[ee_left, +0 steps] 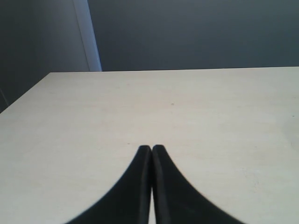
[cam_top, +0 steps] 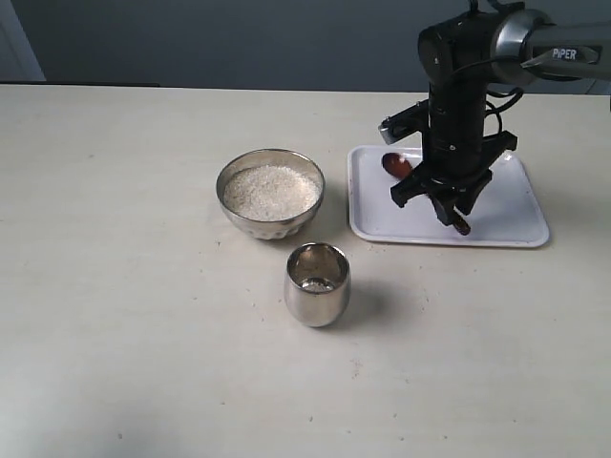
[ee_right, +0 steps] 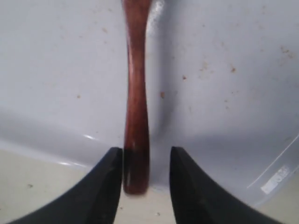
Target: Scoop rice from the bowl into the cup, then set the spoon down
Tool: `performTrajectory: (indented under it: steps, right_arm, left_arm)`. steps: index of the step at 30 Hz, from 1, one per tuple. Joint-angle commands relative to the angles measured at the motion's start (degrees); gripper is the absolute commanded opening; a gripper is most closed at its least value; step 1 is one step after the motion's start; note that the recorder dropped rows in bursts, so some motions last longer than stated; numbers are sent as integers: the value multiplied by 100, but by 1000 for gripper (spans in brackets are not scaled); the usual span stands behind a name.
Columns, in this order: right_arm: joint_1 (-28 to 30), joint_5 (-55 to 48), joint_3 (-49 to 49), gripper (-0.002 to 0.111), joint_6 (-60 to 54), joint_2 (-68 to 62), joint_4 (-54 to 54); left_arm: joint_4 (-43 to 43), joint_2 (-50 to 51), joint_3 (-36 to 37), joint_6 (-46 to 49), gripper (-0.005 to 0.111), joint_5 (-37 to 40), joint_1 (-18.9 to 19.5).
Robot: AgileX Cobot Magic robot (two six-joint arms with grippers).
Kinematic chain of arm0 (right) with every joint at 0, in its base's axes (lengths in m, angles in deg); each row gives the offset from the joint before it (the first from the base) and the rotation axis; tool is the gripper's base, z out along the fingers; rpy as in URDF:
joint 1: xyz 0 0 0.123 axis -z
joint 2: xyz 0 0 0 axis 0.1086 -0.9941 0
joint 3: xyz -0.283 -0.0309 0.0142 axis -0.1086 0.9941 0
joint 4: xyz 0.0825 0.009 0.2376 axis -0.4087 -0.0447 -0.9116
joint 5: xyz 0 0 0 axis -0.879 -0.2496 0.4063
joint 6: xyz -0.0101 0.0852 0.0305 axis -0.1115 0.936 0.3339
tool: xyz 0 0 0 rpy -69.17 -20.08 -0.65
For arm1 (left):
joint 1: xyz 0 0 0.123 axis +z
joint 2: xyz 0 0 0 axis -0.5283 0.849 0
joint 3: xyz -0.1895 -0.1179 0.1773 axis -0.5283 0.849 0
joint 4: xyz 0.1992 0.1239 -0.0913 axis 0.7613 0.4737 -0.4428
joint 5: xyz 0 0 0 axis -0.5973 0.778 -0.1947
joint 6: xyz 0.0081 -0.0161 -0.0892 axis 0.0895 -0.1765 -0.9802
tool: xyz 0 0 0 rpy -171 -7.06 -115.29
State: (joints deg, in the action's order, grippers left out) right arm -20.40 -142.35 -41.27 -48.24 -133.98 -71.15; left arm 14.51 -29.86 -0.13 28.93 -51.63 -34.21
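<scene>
Black and bent hard at the wrist, the right arm points straight down over the white rectangular plastic tray (cam_top: pixel 511 205); the right gripper (cam_top: pixel 456 218) hangs low at the tray's 5 o'clock edge, jaws parted. Over to the wrist view: two dark fingers (ee_right: pixel 103 186) straddle the tail end of the slim, dark reddish-brown glossy wooden spoon (ee_right: pixel 136 93); one finger looks to be touching the handle, the other stands just clear of it, so the grip is open and nothing is clamped. The spoon lies flat on the tray, its oval head (cam_top: pixel 394 164) up at 10 o'clock, the handle running toward 4 o'clock beneath the gripper; its tip reaches the tray's rim. At 9 o'clock from the tray sits the wide, shiny round metal bowl (cam_top: pixel 272 227), filled with fine white rice (cam_top: pixel 270 189); at the bowl's 5 o'clock, near but apart, stands the small handleless steel cup (cam_top: pixel 317 291), upright; what lies in its bottom I cannot tell through the reflections. Left gripper (ee_left: pixel 151 148): fingertips pressed together on themselves, hovering above the pale beige table (ee_left: pixel 187 107).
</scene>
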Motion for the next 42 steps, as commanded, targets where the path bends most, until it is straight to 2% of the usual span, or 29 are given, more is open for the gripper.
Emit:
performTrajectory:
  steps: [1, 6, 8, 11, 12, 15, 17, 27, 32, 35, 42]
  right_arm:
    - [31, -11, -36, 40, -62, 6, 206]
    - [31, -11, -36, 39, -62, 120, 640]
    - [31, -11, -36, 35, -1, 298, 761]
    - [31, -11, 5, 11, 350, 844, 389]
    - [31, 154, 95, -1, 338, 1164, -8]
    - [-35, 1254, 523, 0, 337, 2064, -647]
    - [-103, 1848, 989, 0, 364, 2594, -701]
    - [-205, 5509, 4716, 0, 513, 5841, -715]
    - [-205, 5112, 5331, 0, 482, 6584, -730]
    - [-205, 4750, 5329, 0, 513, 6792, -730]
    - [-182, 4864, 5333, 0, 337, 7080, -465]
  left_arm:
    - [-11, -7, -48, -41, 1, -32, -18]
    - [-11, -7, -48, -41, 1, -32, -18]
    - [-11, -7, -48, -41, 1, -32, -18]
    - [-11, -7, -48, -41, 1, -32, -18]
    - [-11, -7, -48, -41, 1, -32, -18]
    - [-11, -7, -48, -41, 1, -32, -18]
    - [-11, -7, -48, -41, 1, -32, -18]
    - [-11, -7, -48, -41, 1, -32, -18]
    - [-11, -7, -48, -41, 1, -32, -18]
    - [-11, -7, -48, -41, 1, -32, -18]
    - [-11, -7, -48, -41, 1, -32, -8]
